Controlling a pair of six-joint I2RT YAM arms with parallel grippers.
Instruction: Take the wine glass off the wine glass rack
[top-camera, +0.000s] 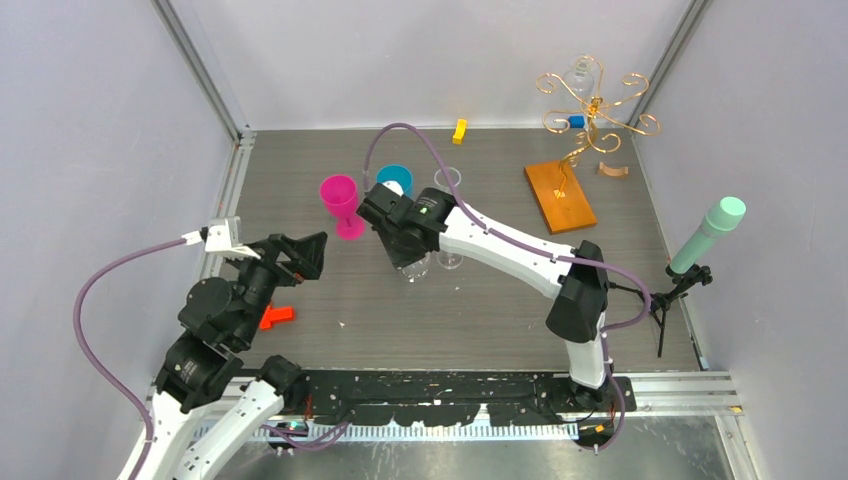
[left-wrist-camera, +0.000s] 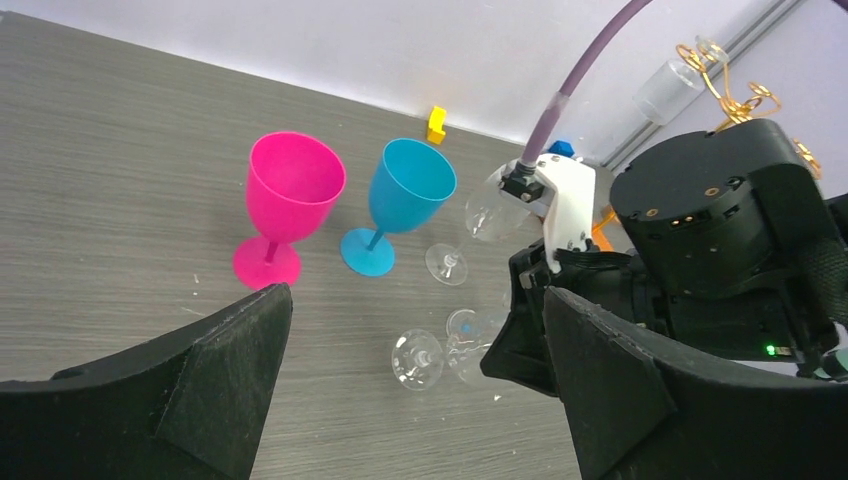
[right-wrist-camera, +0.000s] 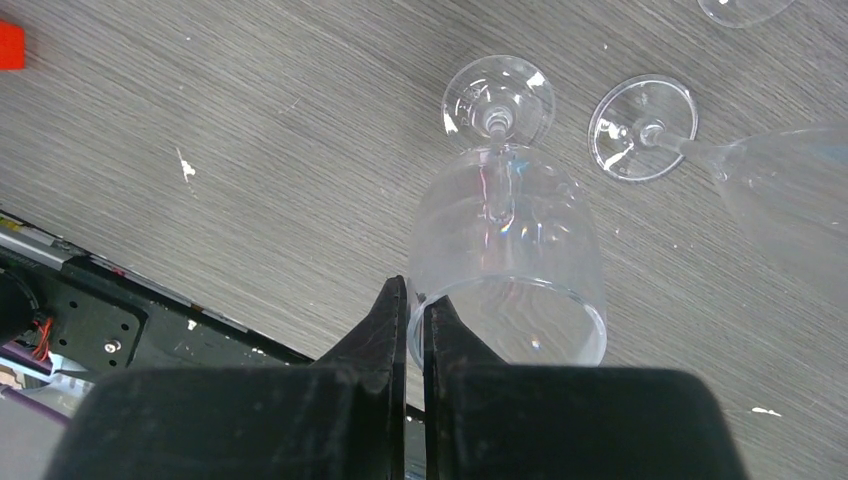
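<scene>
The gold wire wine glass rack (top-camera: 592, 100) stands on its orange-brown wooden base (top-camera: 560, 195) at the back right. One clear glass (top-camera: 578, 75) still hangs on it. The rack also shows in the left wrist view (left-wrist-camera: 735, 95). My right gripper (right-wrist-camera: 415, 300) is shut on the rim of a clear wine glass (right-wrist-camera: 510, 240), held foot-down at the table's middle (top-camera: 415, 265). I cannot tell whether its foot (left-wrist-camera: 417, 358) touches the table. My left gripper (left-wrist-camera: 415, 295) is open and empty, left of that glass.
A pink goblet (top-camera: 340, 200), a blue goblet (top-camera: 393, 180) and two more clear glasses (top-camera: 447, 180) (right-wrist-camera: 642, 125) stand close around the held glass. A yellow block (top-camera: 459, 130), a red block (top-camera: 275, 316) and a green cylinder on a stand (top-camera: 708, 235) are further off.
</scene>
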